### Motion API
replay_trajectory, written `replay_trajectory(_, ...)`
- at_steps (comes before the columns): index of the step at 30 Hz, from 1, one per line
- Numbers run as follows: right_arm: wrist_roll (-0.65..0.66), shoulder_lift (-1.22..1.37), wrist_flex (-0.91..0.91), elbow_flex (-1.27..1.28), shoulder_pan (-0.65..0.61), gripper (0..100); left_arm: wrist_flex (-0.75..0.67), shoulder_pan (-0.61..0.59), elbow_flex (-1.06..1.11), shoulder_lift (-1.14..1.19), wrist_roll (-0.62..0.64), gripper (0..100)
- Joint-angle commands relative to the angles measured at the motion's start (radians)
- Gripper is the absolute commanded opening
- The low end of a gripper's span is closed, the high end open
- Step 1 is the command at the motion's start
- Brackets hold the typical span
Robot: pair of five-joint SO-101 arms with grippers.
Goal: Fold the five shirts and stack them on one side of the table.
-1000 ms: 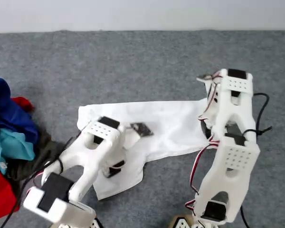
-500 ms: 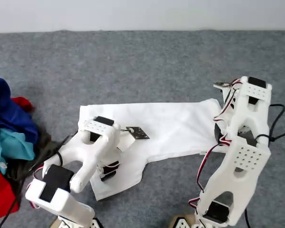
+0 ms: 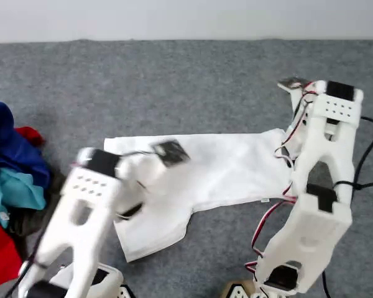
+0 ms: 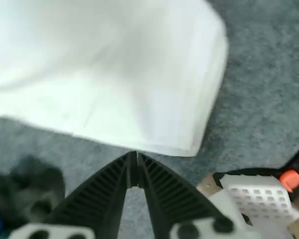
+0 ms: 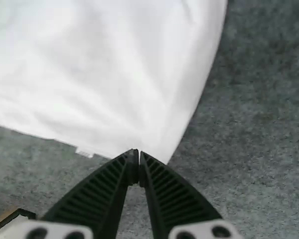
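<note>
The grey counter (image 3: 193, 81) is carrying everything. On its middle the white shirt (image 3: 224, 167) is lying spread out and mostly flat, with one long side running across the counter and a smaller part hanging toward the near edge. At the left edge of the counter, well apart from the white shirt, a pile of shirts (image 3: 9, 180) is sitting unfolded: blue on top, teal under it, red and dark cloth below.

The right arm (image 3: 317, 205) is standing over the right end of the white shirt. The left arm (image 3: 81, 211) is leaning over the left part of it.

The right gripper (image 5: 134, 159) is pressing its two fingers together, and a corner of the white shirt is lying flat below the tips, so it is not holding the cloth there.

The left gripper (image 4: 132, 162) is also keeping its fingers together. Its tips are sitting just at the hem of the white shirt, but I cannot tell if any cloth is caught between them.
</note>
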Motion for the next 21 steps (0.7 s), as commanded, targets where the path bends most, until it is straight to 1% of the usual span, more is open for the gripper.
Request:
replay_trajectory(1,0.012,-0.202,0.042,0.101,-0.077,0.9,0.034,-0.233,-0.062,-0.107,-0.009,2)
replay_trajectory(6,0.012,-0.394,0.041,0.265,-0.228,0.9,0.026,-0.557,-0.087,-0.144,-0.071,2)
replay_trajectory(9,0.011,-0.472,0.021,0.359,-0.335,0.9,0.002,-0.717,-0.088,-0.141,-0.107,2)
replay_trajectory(12,0.012,-0.535,-0.044,0.476,-0.446,0.9,-0.031,-0.850,-0.084,-0.140,-0.150,2)
replay_trajectory(16,0.012,-0.596,-0.153,0.623,-0.602,1.4,-0.081,-0.979,-0.074,-0.138,-0.180,2)
replay_trajectory(18,0.012,-0.618,-0.209,0.692,-0.690,5.2,-0.100,-1.013,-0.041,-0.127,-0.198,2)
replay_trajectory(21,0.012,-0.628,-0.269,0.778,-0.825,14.3,-0.130,-1.065,0.013,-0.075,-0.207,2)
